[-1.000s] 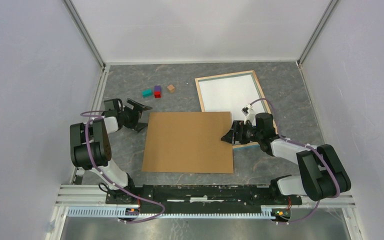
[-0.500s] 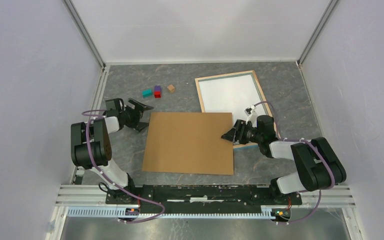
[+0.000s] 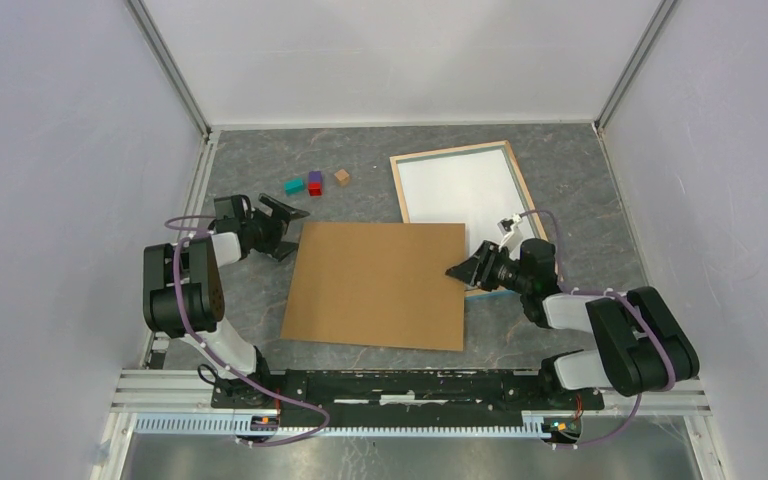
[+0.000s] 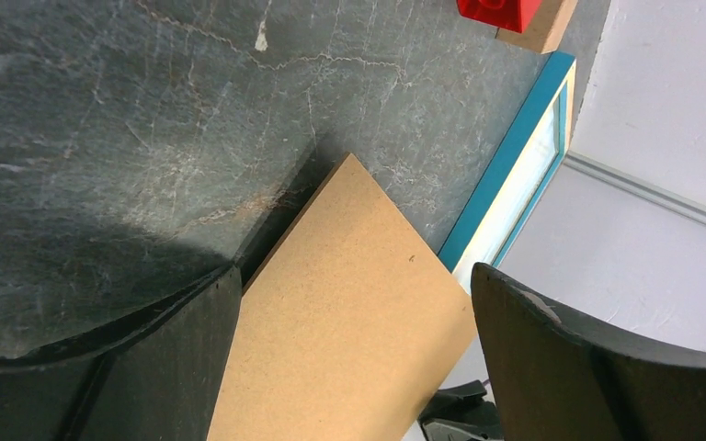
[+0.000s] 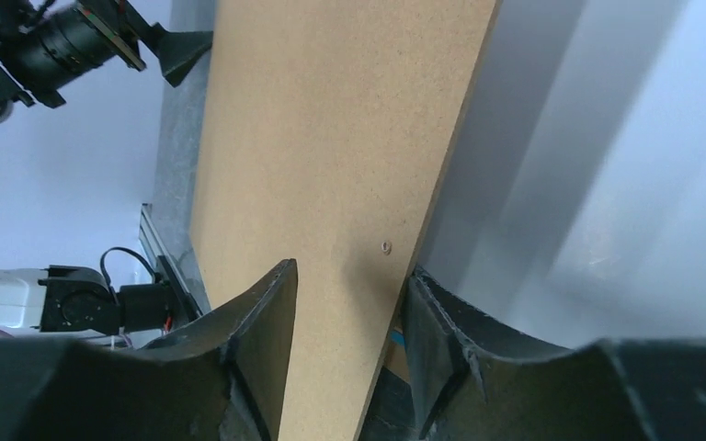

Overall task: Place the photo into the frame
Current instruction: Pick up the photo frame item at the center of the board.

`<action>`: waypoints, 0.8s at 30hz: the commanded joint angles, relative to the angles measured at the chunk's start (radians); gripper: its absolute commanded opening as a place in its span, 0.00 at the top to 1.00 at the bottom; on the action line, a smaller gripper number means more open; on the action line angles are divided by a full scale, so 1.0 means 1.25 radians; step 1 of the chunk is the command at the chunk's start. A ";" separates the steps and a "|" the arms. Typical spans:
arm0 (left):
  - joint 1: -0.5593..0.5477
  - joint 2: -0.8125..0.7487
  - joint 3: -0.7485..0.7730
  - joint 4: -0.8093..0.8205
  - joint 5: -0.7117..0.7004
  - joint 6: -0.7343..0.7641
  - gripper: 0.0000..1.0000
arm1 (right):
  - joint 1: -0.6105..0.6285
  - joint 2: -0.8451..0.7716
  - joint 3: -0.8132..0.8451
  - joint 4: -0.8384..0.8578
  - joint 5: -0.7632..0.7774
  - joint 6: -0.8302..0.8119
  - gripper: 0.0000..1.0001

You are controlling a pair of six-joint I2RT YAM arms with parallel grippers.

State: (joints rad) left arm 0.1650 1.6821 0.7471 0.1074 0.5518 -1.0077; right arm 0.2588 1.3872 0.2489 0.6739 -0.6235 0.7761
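- Right pincer (image 3: 465, 270) has narrowed and its wrist has slid slightly rightward. Its jaws now straddle the right edge of the plain brown rectangular backing board (image 3: 375, 285), apart and not yet clamped.
- That board lies flat over the near-left corner of the thin rectangular frame with pale wood edges (image 3: 450, 150), so it probably has to be moved aside first.
- Left pincer (image 3: 285, 230) hangs spread wide and empty, just off the board's far-left corner.
- No balloon photo shows. Whether the white panel (image 3: 460, 190) inside the frame is its back, I cannot tell.
- Grey marbled desk (image 3: 260, 160), small coloured blocks (image 3: 315, 183) at the far side, pale walls around.
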 commanded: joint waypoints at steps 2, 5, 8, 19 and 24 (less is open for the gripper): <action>-0.041 -0.004 0.013 -0.010 0.056 0.021 0.00 | 0.007 -0.053 -0.023 0.164 -0.008 0.084 0.55; -0.066 -0.055 0.040 -0.063 0.020 0.082 0.00 | 0.006 -0.062 -0.047 0.236 -0.019 0.114 0.71; -0.085 -0.088 0.064 -0.109 0.008 0.123 0.00 | 0.006 -0.078 -0.062 0.240 -0.010 0.122 0.86; -0.116 -0.239 0.180 -0.386 -0.232 0.247 0.00 | 0.003 -0.187 0.024 0.042 -0.002 -0.005 1.00; -0.116 -0.359 0.206 -0.488 -0.479 0.218 0.00 | 0.004 -0.268 0.141 -0.150 -0.002 -0.176 1.00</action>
State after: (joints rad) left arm 0.0257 1.3636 0.9501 -0.3336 0.2157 -0.7578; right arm 0.2607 1.1206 0.2993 0.6392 -0.6209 0.8131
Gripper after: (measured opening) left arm 0.996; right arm 0.022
